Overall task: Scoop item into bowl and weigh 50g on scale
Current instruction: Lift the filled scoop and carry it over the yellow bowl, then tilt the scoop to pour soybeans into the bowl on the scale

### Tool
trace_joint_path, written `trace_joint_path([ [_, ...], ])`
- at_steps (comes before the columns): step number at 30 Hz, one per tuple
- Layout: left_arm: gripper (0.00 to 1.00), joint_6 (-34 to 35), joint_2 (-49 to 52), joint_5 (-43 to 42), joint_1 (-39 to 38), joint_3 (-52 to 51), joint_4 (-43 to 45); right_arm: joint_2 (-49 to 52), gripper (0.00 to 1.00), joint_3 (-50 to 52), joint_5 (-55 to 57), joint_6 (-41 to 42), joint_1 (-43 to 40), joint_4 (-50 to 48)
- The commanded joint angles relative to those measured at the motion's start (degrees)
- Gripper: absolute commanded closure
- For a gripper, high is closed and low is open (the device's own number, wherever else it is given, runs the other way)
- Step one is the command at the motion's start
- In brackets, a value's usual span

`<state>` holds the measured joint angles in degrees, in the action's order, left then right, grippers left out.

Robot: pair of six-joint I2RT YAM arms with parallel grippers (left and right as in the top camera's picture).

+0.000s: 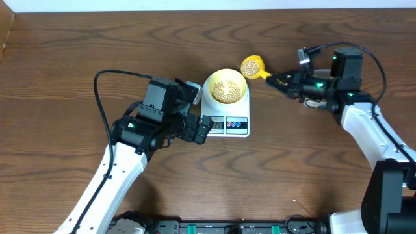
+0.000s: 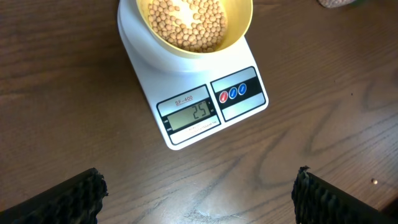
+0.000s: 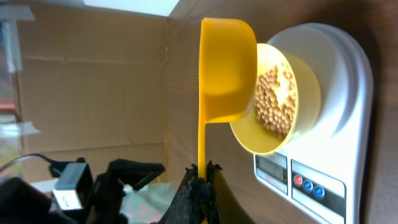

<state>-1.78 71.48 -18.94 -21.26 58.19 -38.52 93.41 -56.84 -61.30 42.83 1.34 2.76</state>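
Observation:
The pale yellow bowl (image 1: pixel 242 78) stands on the white scale (image 1: pixel 244 107), partly filled with tan beans (image 1: pixel 226 88). In the left wrist view the bowl (image 2: pixel 239 31) and its beans (image 2: pixel 186 22) sit above the scale (image 2: pixel 143 68), whose display reads 25. My left gripper (image 1: pixel 201 129) hovers open just left of the scale, its fingers (image 2: pixel 68 199) wide apart over bare wood. My right gripper (image 1: pixel 281 81) is shut on the handle of a yellow scoop (image 1: pixel 252 66) holding beans, level beside the bowl's far right rim. The right wrist view shows the scoop (image 3: pixel 227 68) next to the bowl (image 3: pixel 249 134).
A cardboard box edge (image 1: pixel 5 29) sits at the far left corner, and cardboard (image 3: pixel 93 81) fills the background of the right wrist view. The left arm's black cable (image 1: pixel 97 91) loops over the table. Dark wood surrounds the scale.

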Motion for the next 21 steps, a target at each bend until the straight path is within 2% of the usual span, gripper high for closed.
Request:
trace_joint_path([
  [1, 0.02, -0.8, 0.0, 0.5, 0.2, 0.0, 0.0, 0.8, 0.99, -0.5, 3.8, -1.7, 2.9, -2.3],
  [21, 0.02, -0.8, 0.0, 0.5, 0.2, 0.0, 0.0, -0.3, 0.99, -0.5, 16.5, -14.2, 12.2, -1.0],
])
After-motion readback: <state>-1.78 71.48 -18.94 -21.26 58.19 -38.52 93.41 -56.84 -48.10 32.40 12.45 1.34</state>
